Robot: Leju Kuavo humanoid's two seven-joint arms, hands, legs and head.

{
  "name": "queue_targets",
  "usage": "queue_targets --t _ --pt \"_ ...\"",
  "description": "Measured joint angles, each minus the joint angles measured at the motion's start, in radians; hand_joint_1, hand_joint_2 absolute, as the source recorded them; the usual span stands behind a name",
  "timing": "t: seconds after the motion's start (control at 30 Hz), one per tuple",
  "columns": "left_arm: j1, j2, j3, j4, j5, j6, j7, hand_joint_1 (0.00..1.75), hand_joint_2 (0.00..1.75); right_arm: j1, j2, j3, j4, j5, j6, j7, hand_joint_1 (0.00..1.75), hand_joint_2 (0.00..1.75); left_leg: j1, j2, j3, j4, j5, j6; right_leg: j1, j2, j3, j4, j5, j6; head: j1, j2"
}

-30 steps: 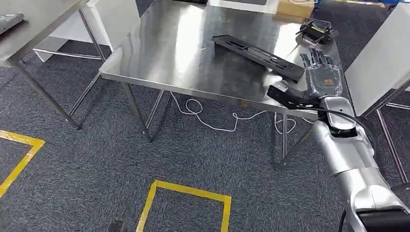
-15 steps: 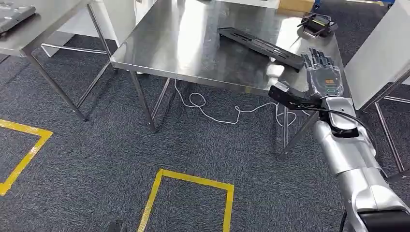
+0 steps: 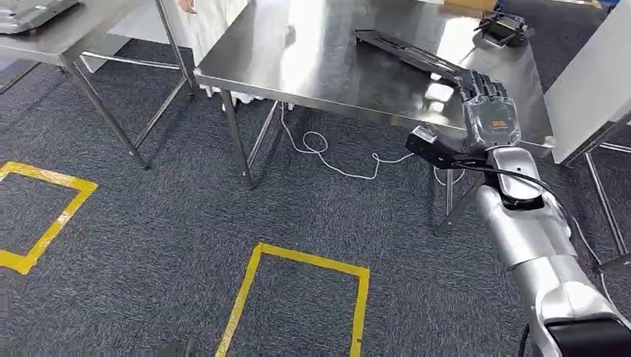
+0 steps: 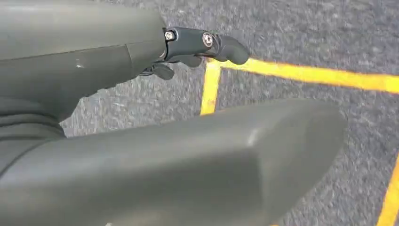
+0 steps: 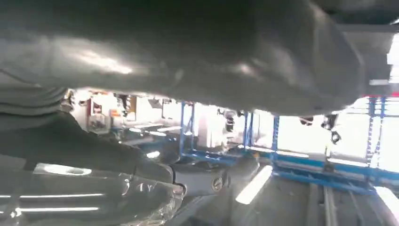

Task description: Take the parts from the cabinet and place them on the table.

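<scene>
I saw my right hand [image 3: 490, 119] empty with fingers spread, hovering at the table's [image 3: 327, 67] near right edge, beside the long black part [image 3: 409, 53].

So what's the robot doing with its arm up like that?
The robot's right hand is raised at the near edge of the steel table, holding nothing. A long black part lies flat on the table just beyond it. Its left hand hangs over the carpet with yellow floor tape, also holding nothing.
</scene>
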Motion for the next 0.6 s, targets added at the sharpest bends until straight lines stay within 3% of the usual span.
queue_targets --t 0.03,0.1,0.17,0.2,0.23,0.27,0.3,0.33,0.37,0.47,0.5,0.53,0.57,0.6 --pt "0.002 0.0 -0.001 0.0 0.0 0.0 0.003 0.0 0.0 0.0 0.0 0.003 0.002 0.001 0.0 0.0 0.0 0.0 0.0 -0.003 -0.002 -0.005 0.01 0.016 -0.009 0.008 -0.016 0.014 -0.017 0.0 0.0 0.0" --pt "0.001 0.0 -0.005 0.0 0.0 0.001 0.006 0.0 0.0 -0.001 0.0 0.008 0.004 0.005 0.0 0.0 0.0 0.0 -0.003 -0.015 -0.018 -0.005 0.024 0.036 -0.007 0.027 -0.062 0.133 -0.091 -0.019 0.005 0.0" --pt "0.002 0.0 -0.007 0.0 -0.002 0.001 0.008 0.0 0.0 -0.001 0.0 0.012 0.008 0.009 0.001 0.0 0.0 0.0 -0.01 -0.028 -0.032 -0.004 0.036 0.047 -0.001 0.035 -0.124 0.294 -0.156 -0.026 0.007 0.0" --pt "0.003 -0.002 -0.008 0.0 -0.002 0.001 0.01 0.0 0.0 -0.001 0.001 0.016 0.01 0.013 0.001 0.0 0.0 0.0 -0.016 -0.035 -0.039 -0.004 0.042 0.048 0.003 0.039 -0.131 0.328 -0.166 -0.023 0.007 0.0" --pt "0.003 -0.002 -0.008 0.0 -0.002 0.001 0.011 0.0 0.0 -0.001 0.002 0.019 0.013 0.015 0.001 0.0 0.0 0.0 -0.02 -0.044 -0.044 -0.004 0.048 0.05 0.007 0.041 -0.111 0.31 -0.159 -0.022 0.006 0.0" --pt "0.003 -0.002 -0.008 0.0 -0.002 0.0 0.013 0.0 0.0 -0.001 0.003 0.024 0.013 0.018 0.002 0.0 0.0 0.0 -0.024 -0.054 -0.048 -0.004 0.054 0.049 0.011 0.044 -0.065 0.246 -0.141 -0.022 0.007 0.0" --pt "0.002 -0.002 -0.008 0.0 -0.002 -0.004 0.014 0.0 0.0 -0.003 0.005 0.026 0.013 0.018 0.007 -0.001 0.0 0.0 -0.027 -0.065 -0.051 -0.004 0.058 0.049 0.018 0.053 -0.007 0.158 -0.117 -0.024 0.007 0.0" --pt "0.001 -0.002 -0.008 0.0 -0.002 -0.009 0.014 0.0 0.0 -0.008 0.006 0.029 0.013 0.015 0.016 -0.007 0.0 0.0 -0.029 -0.073 -0.053 -0.004 0.063 0.048 0.021 0.076 0.054 0.062 -0.095 -0.032 0.007 0.0" --pt "0.001 -0.005 -0.009 0.0 -0.002 -0.01 0.014 0.0 0.0 -0.013 0.007 0.032 0.013 0.01 0.024 -0.013 0.0 0.0 -0.031 -0.078 -0.057 -0.004 0.068 0.044 0.026 0.109 0.071 0.018 -0.112 -0.048 0.004 0.0" --pt "0.001 -0.004 -0.009 0.0 -0.002 -0.01 0.014 0.0 0.0 -0.021 0.013 0.041 0.013 0.004 0.031 -0.015 0.0 0.0 -0.027 -0.1 -0.069 -0.007 0.084 0.026 0.041 0.078 0.076 0.016 -0.097 -0.056 0.007 0.0" --pt "0.003 -0.004 -0.01 0.0 -0.003 -0.01 0.014 0.0 0.0 -0.022 0.015 0.044 0.013 0.004 0.03 -0.015 0.0 0.0 -0.03 -0.108 -0.07 -0.01 0.089 0.019 0.038 0.069 0.078 0.011 -0.091 -0.062 0.009 0.0" --pt "0.003 0.0 -0.01 0.0 -0.003 -0.008 0.015 0.0 0.0 -0.022 0.019 0.049 0.013 0.003 0.029 -0.015 0.0 0.0 -0.028 -0.093 -0.076 0.002 0.08 0.019 0.002 0.057 0.079 -0.003 -0.08 -0.068 0.007 0.0" --pt "0.003 0.0 -0.01 0.0 -0.003 -0.008 0.015 0.0 0.0 -0.022 0.021 0.051 0.013 0.003 0.028 -0.015 0.0 0.0 -0.033 -0.054 -0.09 0.027 0.051 0.011 0.01 0.047 0.078 -0.006 -0.076 -0.075 0.006 0.0" --pt "0.001 0.0 -0.01 0.0 -0.003 -0.008 0.016 0.0 0.0 -0.023 0.021 0.053 0.013 0.003 0.028 -0.015 0.0 0.0 -0.028 -0.032 -0.119 0.092 0.004 0.005 0.01 0.036 0.075 -0.005 -0.073 -0.085 0.003 0.0"
